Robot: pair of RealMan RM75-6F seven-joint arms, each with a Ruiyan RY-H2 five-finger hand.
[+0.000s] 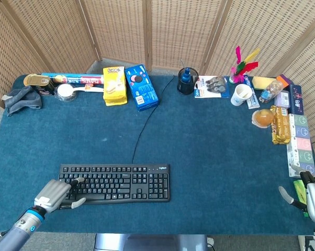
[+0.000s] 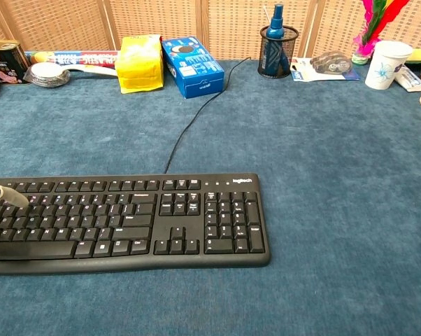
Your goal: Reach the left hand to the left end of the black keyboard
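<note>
Now left hand (image 1: pixel 54 193) fingers (image 2: pixel 8 194) spread over black keyboard (image 1: pixel 115 183) left edge, grasping nothing.

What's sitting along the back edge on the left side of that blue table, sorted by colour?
Yellow: 1, snack pack
Blue: 2, cookie box, plastic-wrap box
Grey: 1, cloth
Gold: 1, tin
Silver: 1, scrubbing brush
Total: 6
</note>
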